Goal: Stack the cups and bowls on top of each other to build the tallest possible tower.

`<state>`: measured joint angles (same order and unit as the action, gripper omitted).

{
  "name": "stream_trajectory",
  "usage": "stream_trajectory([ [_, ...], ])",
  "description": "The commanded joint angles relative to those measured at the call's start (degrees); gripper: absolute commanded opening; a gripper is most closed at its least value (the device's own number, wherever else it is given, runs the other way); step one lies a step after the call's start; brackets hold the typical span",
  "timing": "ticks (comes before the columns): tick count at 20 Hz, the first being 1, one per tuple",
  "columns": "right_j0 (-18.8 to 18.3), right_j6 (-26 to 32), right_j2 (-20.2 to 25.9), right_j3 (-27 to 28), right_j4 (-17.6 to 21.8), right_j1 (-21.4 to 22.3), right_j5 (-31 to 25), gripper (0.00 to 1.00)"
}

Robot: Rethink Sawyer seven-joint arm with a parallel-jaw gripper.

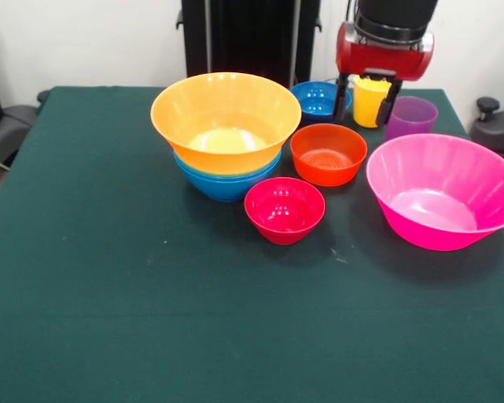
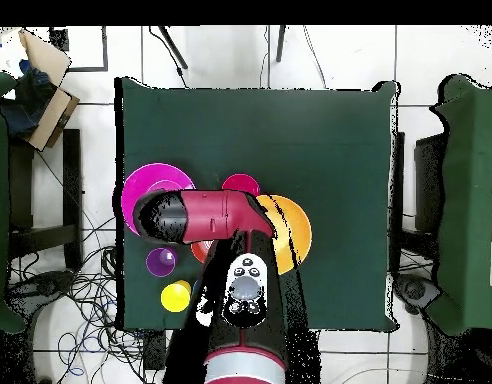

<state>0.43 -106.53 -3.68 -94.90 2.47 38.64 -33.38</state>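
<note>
Straddling the unlabelled yellow cup (image 1: 370,100), the fingers (image 1: 342,97) stand apart.

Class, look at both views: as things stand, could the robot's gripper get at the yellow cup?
Probably yes. The gripper hangs right over the yellow cup with a finger on each side, open. The purple cup and the dark blue bowl stand beside it, but clear.

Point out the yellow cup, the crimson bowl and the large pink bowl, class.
yellow cup (image 1: 370,104): front view, on its side wall between the end effector's fingers.
crimson bowl (image 1: 284,208): front view, on its inner floor.
large pink bowl (image 1: 441,191): front view, on its inner wall.
</note>
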Motion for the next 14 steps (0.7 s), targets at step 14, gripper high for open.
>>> stream_trajectory([
  [14,4.85,-15.70,-0.34,0.09,-6.06,-5.56,8.74,1.00],
])
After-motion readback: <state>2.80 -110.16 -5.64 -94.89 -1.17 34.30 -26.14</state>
